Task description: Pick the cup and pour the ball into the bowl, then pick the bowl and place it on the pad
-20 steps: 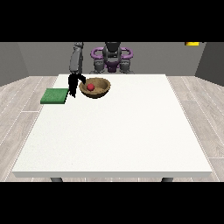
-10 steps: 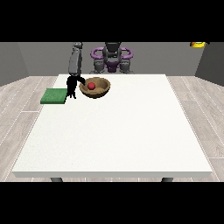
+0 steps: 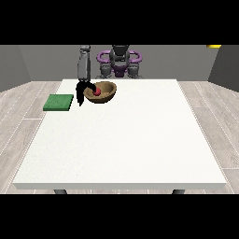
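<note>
Front view: the white table [image 3: 121,135] fills the middle of the frame, and the robot [image 3: 119,60] stands small at top centre behind its far edge. A brown bowl [image 3: 105,92] sits on the table in the upper left part of the frame, near the far edge. A red ball [image 3: 97,92] lies inside it, toward its left side. The green pad [image 3: 59,102] lies flat at the table's left edge, left of the bowl and a little lower in the frame, apart from it.

One grey arm [image 3: 84,67] comes straight down from the top of the frame to the bowl's left rim. The black hand at the view's left [image 3: 83,91] hangs at that rim, between bowl and pad, with its fingers pointing down and a part of it curving over the rim toward the ball. It looks clamped on the bowl's left edge, though the hand is small and the exact lay of the fingers cannot be told. The bowl is tilted slightly, its opening leaning left toward the hand. No cup shows anywhere on the table.

The other hand does not show at the view's right.
</note>
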Robot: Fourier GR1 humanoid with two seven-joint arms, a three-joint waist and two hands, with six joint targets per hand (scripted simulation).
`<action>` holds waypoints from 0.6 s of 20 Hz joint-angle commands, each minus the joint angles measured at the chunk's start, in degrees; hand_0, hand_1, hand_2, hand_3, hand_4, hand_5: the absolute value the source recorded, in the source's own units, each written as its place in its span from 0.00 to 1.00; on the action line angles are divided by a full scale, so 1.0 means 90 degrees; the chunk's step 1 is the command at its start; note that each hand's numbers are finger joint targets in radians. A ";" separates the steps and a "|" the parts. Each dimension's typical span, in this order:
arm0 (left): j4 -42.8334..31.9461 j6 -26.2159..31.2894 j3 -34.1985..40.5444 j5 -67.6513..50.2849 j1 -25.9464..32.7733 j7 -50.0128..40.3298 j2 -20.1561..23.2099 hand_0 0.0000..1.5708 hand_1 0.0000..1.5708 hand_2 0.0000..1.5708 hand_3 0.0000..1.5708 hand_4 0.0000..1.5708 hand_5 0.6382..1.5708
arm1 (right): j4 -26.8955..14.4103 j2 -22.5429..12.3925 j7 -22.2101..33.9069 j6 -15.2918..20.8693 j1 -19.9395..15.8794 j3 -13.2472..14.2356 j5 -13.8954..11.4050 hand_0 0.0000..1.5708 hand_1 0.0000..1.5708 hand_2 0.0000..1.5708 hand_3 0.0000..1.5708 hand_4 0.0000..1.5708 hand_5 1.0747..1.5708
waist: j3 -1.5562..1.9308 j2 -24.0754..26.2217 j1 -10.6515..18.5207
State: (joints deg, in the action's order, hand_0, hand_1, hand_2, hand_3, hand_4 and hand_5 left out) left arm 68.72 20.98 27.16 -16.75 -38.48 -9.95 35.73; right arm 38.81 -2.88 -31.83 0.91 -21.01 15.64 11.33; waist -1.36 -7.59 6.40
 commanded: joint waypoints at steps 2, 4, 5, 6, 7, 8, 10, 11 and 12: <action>0.0150 0.0242 0.0132 -0.0234 -0.0155 0.0104 0.0202 0.00 0.00 0.00 0.00 0.65 0.96 | -0.0680 -0.0385 0.0753 0.0744 0.0263 0.0157 -0.0214 1.00 1.00 1.00 0.50 0.54 0.83 | 0.0148 -0.0635 0.0384; 0.0010 0.0234 0.0208 -0.0281 -0.0034 0.0017 0.0212 0.00 0.00 0.00 0.00 0.65 0.96 | -0.0548 -0.0469 0.0796 0.0986 0.0620 0.0042 -0.0421 1.00 1.00 1.00 1.00 0.60 0.80 | 0.0135 -0.0413 0.0274; 0.0036 0.0322 0.0203 -0.0366 -0.0179 -0.0037 0.0286 0.00 0.00 0.00 0.00 0.67 0.95 | -0.0561 -0.0475 0.0551 0.1111 0.0698 -0.0006 -0.0555 1.00 1.00 1.00 1.00 0.58 0.81 | 0.0143 -0.0602 0.0292; 0.0082 0.0249 0.0165 -0.0328 -0.0208 -0.0026 0.0235 0.00 0.00 0.00 0.00 0.68 0.95 | -0.0526 -0.0614 0.0767 0.1182 0.0620 -0.0012 -0.0595 1.00 1.00 1.00 1.00 0.58 0.85 | 0.0141 -0.0584 0.0280; 0.0100 0.0251 0.0156 -0.0400 -0.0217 -0.0075 0.0170 0.00 0.00 0.00 0.00 0.70 0.94 | -0.0485 -0.0794 0.0914 0.1268 0.0531 0.0007 -0.0636 1.00 1.00 1.00 0.98 0.59 0.88 | 0.0141 -0.0529 0.0364; 0.0029 0.0460 0.0257 -0.0529 -0.0049 0.0102 0.0162 0.00 0.00 0.00 0.00 0.71 0.94 | -0.0378 -0.0879 0.0776 0.1249 0.0638 0.0115 -0.0542 1.00 1.00 1.00 0.90 0.59 0.91 | 0.0137 -0.0633 0.0443; -0.0027 0.0356 0.0242 -0.0429 -0.0083 0.0007 0.0247 0.00 0.00 0.00 0.00 0.73 0.95 | -0.0139 -0.0930 0.1197 0.1564 0.0699 -0.0116 -0.0765 1.00 1.00 1.00 0.87 0.61 0.93 | 0.0127 -0.0357 0.0421; -0.0085 0.0360 0.0216 -0.0435 -0.0023 -0.0055 0.0207 0.00 0.00 0.00 0.00 0.74 0.95 | -0.0043 -0.0887 0.1262 0.1545 0.0843 -0.0200 -0.0787 1.00 1.00 1.00 0.82 0.63 0.94 | 0.0128 -0.0206 0.0302; -0.0099 0.0322 0.0166 -0.0310 -0.0004 0.0040 0.0207 0.00 0.00 0.00 0.00 0.74 0.96 | 0.0135 -0.1147 0.1672 0.1644 0.0469 -0.0191 -0.0798 1.00 1.00 1.00 0.79 0.64 0.95 | 0.0125 -0.0224 0.0313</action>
State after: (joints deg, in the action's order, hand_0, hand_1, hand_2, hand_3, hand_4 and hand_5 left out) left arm 68.50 23.76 28.91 -20.03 -39.07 -9.92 37.56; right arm 43.60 -7.19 -27.89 11.36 -16.73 14.63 7.93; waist -1.61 -8.53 9.88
